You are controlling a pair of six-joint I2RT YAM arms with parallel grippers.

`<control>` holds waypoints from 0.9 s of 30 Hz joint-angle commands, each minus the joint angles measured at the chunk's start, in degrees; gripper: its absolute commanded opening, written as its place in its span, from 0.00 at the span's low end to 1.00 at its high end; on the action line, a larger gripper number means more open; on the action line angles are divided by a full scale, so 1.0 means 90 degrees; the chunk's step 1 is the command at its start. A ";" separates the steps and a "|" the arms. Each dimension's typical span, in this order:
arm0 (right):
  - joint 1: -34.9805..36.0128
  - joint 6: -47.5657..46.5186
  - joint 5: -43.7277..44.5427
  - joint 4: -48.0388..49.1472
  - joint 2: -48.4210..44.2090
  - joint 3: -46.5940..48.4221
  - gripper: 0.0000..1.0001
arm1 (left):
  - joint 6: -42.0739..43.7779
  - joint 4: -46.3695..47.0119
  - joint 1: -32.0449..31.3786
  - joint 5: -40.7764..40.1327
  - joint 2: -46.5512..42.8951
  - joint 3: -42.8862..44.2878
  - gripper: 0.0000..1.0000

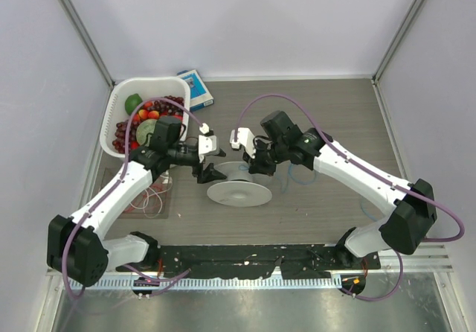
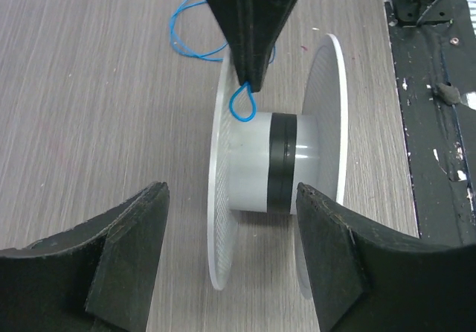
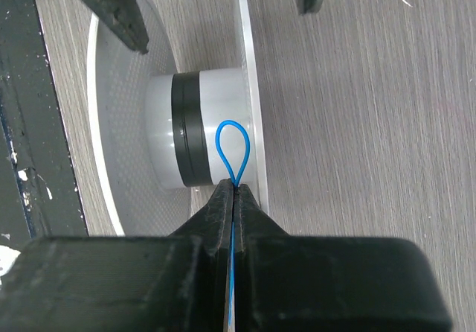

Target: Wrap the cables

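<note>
A white spool with a black band on its hub lies on its side on the table; it also shows in the left wrist view and the right wrist view. My right gripper is shut on the thin blue cable, holding a small loop against the hub. The rest of the blue cable trails on the table behind it. My left gripper is open, its fingers at the spool's left. Red and white cables lie loosely looped at the left.
A white basket of fruit stands at the back left, with a blue box beside it. A black strip runs along the near edge. Walls enclose the table on three sides.
</note>
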 commanded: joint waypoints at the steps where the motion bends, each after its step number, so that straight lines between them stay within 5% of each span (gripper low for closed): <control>1: 0.0056 0.0186 0.0119 0.0414 -0.0048 -0.0032 0.01 | 0.0477 0.0694 0.0017 0.0733 0.0154 -0.0274 0.72; 27: 0.0281 0.0655 0.0598 0.1059 0.0147 -0.0276 0.01 | -0.0939 0.3664 -0.0306 0.0851 0.0583 -0.1242 0.55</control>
